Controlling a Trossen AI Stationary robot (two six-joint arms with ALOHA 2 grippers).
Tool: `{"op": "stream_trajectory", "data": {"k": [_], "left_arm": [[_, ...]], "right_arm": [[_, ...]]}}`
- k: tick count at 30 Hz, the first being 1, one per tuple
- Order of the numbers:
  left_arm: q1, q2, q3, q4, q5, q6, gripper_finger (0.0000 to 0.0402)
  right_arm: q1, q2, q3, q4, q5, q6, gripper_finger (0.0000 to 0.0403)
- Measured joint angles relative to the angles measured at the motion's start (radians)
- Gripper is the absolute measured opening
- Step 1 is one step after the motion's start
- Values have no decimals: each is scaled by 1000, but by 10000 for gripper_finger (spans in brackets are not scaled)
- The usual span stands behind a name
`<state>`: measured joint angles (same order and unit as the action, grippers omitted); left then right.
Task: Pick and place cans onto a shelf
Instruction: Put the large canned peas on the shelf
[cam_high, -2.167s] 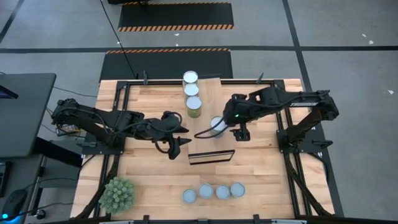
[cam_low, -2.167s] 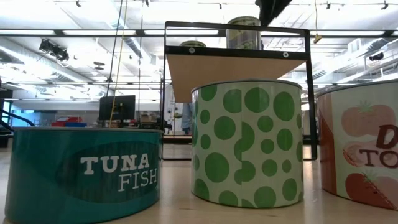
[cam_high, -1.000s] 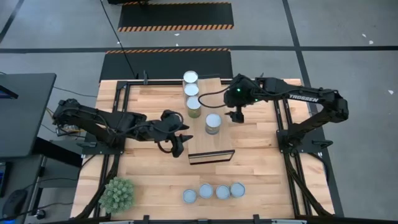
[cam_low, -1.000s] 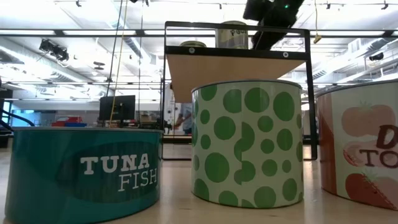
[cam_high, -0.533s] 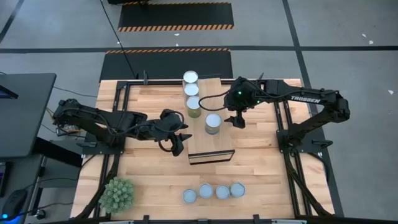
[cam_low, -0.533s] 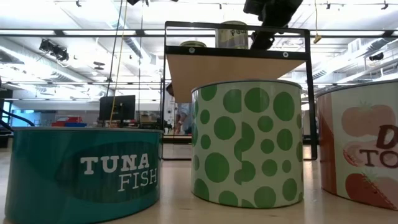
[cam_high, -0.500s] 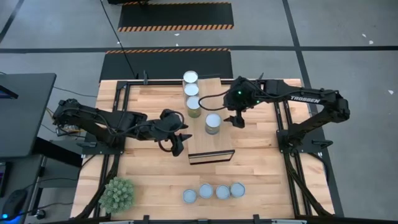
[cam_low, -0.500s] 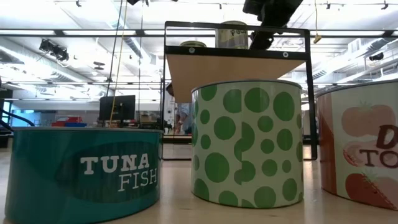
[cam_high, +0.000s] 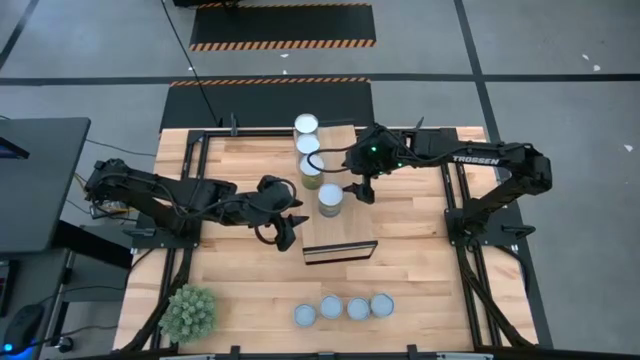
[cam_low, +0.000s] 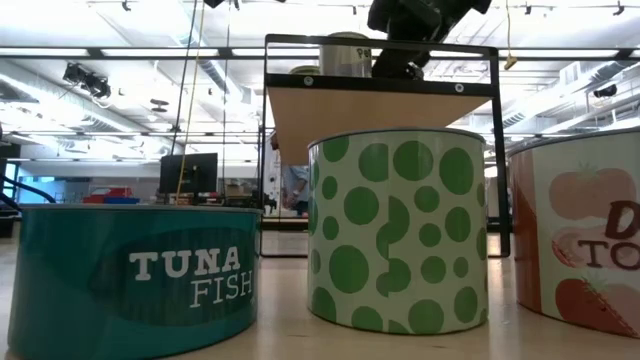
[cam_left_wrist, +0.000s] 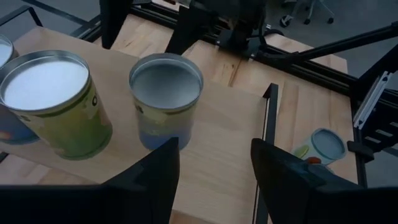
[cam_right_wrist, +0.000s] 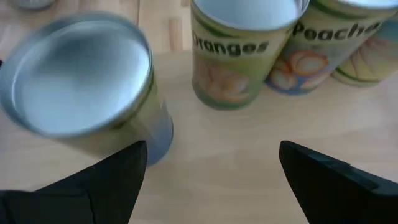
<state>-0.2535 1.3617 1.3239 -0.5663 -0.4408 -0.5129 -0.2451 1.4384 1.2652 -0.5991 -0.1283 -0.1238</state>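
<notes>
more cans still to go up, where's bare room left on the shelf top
Free: the light-wood shelf plank between the lone blue-grey metal can and its dark-edged front end. Crowded: the far end, where three silvery-topped cans stand in a row, with the right gripper beside the lone can.

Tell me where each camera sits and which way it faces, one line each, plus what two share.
High: overhead, straight down on the butcher-block table, long light-wood shelf, both dark arms, left hand, right hand.
Low: tabletop height, level past the teal tuna can toward the shelf; right hand overhead.
Left wrist: across the shelf at the dull grey-topped metal can; own fingers in the foreground.
Right wrist: down onto that can; own fingers in the foreground.
Shared: both wrist views see that can.
</notes>
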Motion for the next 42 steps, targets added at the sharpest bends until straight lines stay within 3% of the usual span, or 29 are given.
{"op": "stream_trajectory", "data": {"k": [9, 16, 20, 24, 31, 42], "left_arm": [[0, 0, 0, -3, 0, 0, 203], [0, 0, 0, -18, 0, 3, 203], [0, 0, 0, -39, 0, 8, 203], [0, 0, 0, -39, 0, 8, 203], [0, 0, 0, -37, 1, 1, 203], [0, -3, 0, -59, 91, -42, 203]], "right_arm": [[-7, -60, 1, -131, 37, -6, 372], [28, -91, 1, -258, -27, 68, 372], [71, -91, 1, -244, -23, 130, 372], [110, -91, 1, -211, 62, 147, 372], [118, -52, 0, -24, 113, 167, 372], [118, 40, -1, -13, 159, 147, 372]]}}
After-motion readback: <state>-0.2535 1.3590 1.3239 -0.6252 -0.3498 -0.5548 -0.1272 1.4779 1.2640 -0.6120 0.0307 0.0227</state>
